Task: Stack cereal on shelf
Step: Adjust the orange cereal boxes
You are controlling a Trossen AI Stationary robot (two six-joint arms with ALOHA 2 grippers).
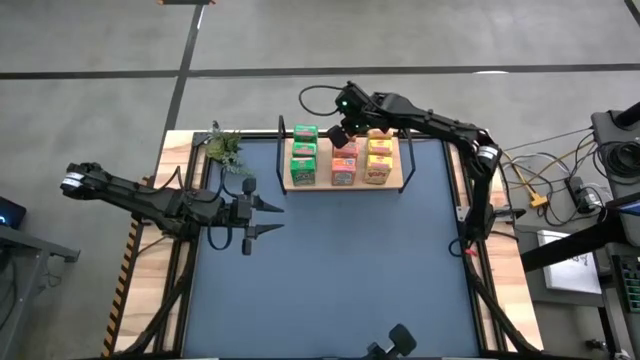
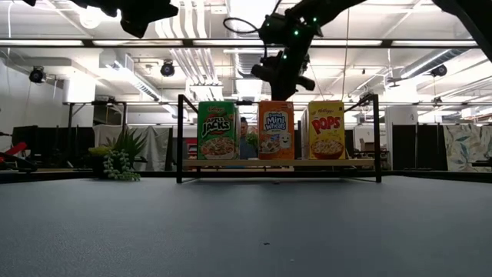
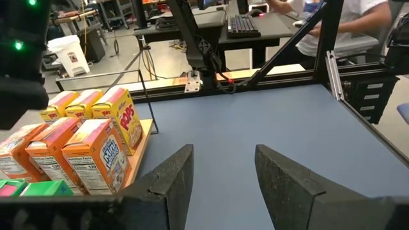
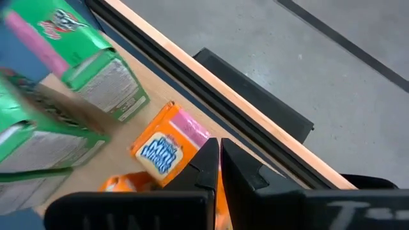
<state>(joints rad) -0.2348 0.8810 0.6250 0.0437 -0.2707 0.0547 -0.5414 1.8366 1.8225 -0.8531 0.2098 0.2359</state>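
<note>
Shelf [image 1: 390,186], a light-wood board with black end posts, sits upper centre of the high view on the dark-blue mat [image 1: 340,270]. Nine cereal boxes stand on it in three columns: green boxes [image 1: 303,158] at left, pink-red boxes [image 1: 343,165] in the middle, yellow boxes [image 1: 378,158] at right. Low view, centre: Apple Jacks [image 2: 217,131], Mini Wheats [image 2: 276,131], Pops [image 2: 326,130] fronts side by side.

Right gripper [image 1: 343,133] hovers over the rear of the middle column, jaws closed, holding nothing; right wrist view shows fingers pressed together above an orange Mini Wheats box [image 4: 167,144].

Left gripper [image 1: 270,217] is centre-left over the mat, well apart from shelf, jaws apart and empty. Green plastic plant [image 1: 225,148] sits left of shelf.
</note>
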